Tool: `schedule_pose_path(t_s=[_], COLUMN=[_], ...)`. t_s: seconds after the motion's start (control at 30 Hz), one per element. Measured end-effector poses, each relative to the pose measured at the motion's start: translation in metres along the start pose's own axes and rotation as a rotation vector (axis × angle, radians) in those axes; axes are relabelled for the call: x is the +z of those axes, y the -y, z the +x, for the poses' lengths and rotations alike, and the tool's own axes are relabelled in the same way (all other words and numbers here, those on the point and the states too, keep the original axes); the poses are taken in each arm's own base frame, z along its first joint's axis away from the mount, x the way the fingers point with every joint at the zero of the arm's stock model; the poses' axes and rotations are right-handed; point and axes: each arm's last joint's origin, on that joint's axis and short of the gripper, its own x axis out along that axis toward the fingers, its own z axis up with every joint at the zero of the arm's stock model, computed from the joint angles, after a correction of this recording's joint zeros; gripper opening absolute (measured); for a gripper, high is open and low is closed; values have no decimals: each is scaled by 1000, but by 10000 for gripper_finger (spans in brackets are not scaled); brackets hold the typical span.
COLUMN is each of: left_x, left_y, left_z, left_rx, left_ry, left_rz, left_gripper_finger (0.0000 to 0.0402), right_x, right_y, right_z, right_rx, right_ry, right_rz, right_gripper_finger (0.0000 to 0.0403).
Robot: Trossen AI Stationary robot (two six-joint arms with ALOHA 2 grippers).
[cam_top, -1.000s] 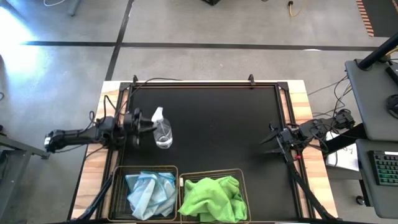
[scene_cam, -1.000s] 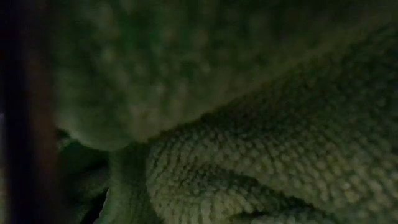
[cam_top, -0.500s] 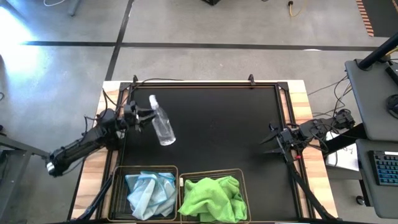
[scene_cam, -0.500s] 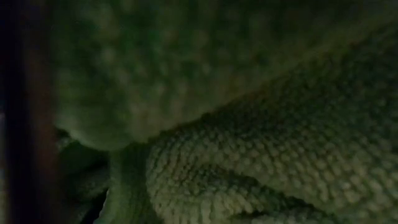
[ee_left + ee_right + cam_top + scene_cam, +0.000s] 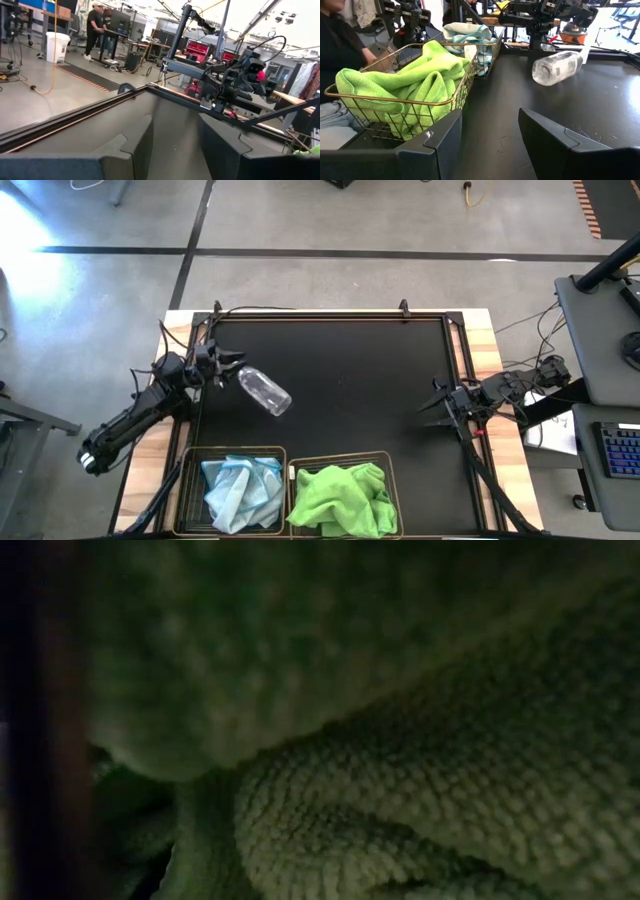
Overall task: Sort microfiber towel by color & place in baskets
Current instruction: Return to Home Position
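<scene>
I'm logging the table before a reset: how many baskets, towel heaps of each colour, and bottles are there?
wire baskets: 2
light blue towel heap: 1
green towel heap: 1
spray bottle: 1
Total: 5
The single towels within each heap cannot be counted.

You have nothing legible here: no text, label, brand, number or sign can be read in any of the four views.
</scene>
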Motion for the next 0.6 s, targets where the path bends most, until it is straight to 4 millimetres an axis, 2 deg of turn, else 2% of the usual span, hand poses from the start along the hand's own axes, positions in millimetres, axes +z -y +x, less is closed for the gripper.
schedule_pose_path(t_s=[0.6], left_x=[-4], left_y=[-3], left_z=[3], left_rx=[14], left_ry=[-48], left_rz=[11], left_gripper_finger=[139], right_x=[0], right_y=[0], right_z=[0], right_rx=[0], right_ry=[0], right_rz=[0], right_gripper_finger=[192])
